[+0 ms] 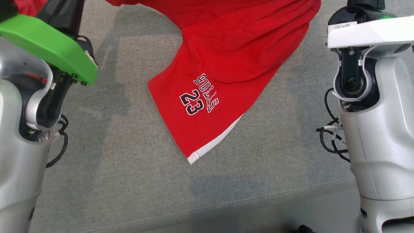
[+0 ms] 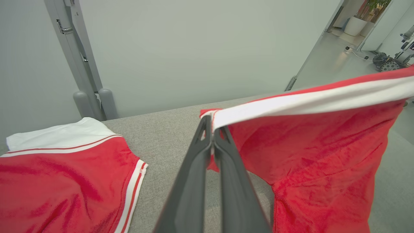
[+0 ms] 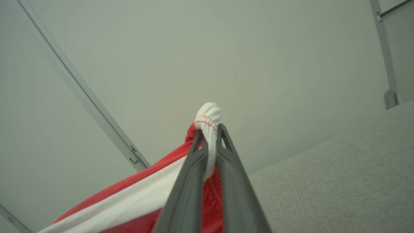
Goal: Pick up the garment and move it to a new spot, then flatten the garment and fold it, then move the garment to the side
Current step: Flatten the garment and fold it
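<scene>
I am pinching the red garment at both ends of its white waistband. My left pincer is pressed together on one corner of that band, the two dark fingers lying close with only cloth between their tips. In its wrist view the band is stretching away to the right, taut and lifted above the grey upholstered surface, and the red cloth is hanging down from it. My right pincer is likewise clamping the other corner, with a small white knob of bunched band poking out past the fingertips and the band running off toward the lower left. In the head view the garment is draping down from the top edge, and one leg is lying on the grey surface between my two forearms, with the lettering BULLS 23 facing up and a white stripe showing along one edge near the hem. My left forearm, under its green cover, is standing at the left and my right forearm, under its white cover, at the right, both well apart from that leg. A second red garment with white trim is lying flat on the same surface, apart from the one I am holding. A pale wall is rising behind.
</scene>
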